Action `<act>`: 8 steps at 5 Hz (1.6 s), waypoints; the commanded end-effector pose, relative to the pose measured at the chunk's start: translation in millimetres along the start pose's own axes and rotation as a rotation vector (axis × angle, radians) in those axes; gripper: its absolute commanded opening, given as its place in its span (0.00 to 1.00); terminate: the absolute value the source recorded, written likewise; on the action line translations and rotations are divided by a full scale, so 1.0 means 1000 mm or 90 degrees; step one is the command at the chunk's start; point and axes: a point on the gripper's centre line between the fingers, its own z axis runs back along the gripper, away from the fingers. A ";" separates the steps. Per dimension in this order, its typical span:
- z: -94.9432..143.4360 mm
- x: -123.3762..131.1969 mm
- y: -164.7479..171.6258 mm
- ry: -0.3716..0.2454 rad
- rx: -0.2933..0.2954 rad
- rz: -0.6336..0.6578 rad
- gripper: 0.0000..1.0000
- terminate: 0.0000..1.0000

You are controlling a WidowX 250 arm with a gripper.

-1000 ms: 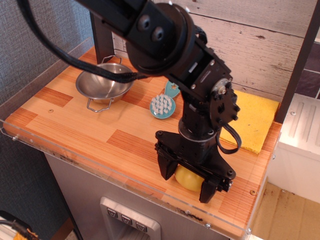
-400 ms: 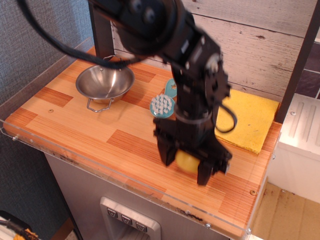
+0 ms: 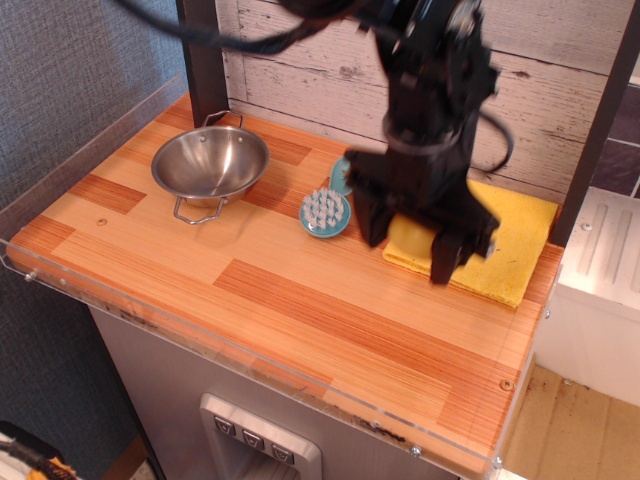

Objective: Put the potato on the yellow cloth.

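My gripper (image 3: 408, 243) hangs, motion-blurred, over the left end of the mustard-yellow cloth (image 3: 518, 240) at the back right of the wooden counter. A pale yellow rounded shape, the potato (image 3: 406, 230), sits between its two black fingers and blends with the cloth behind it. The fingers are closed against it. The arm hides the cloth's back left part.
A steel bowl (image 3: 210, 162) stands at the back left. A teal bristled scrubber (image 3: 325, 212) lies just left of the gripper. A clear plastic rim runs along the counter (image 3: 300, 300) edges. A black post (image 3: 598, 110) and a white appliance (image 3: 605, 290) stand at the right.
The gripper rose from the counter's front right and moved back toward the wall, carrying the potato over the cloth's left end.
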 end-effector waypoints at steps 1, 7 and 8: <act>-0.008 0.048 0.002 -0.016 0.010 0.005 0.00 0.00; 0.029 0.022 0.026 -0.016 -0.003 0.056 1.00 0.00; 0.039 0.005 0.049 -0.012 0.001 0.076 1.00 0.00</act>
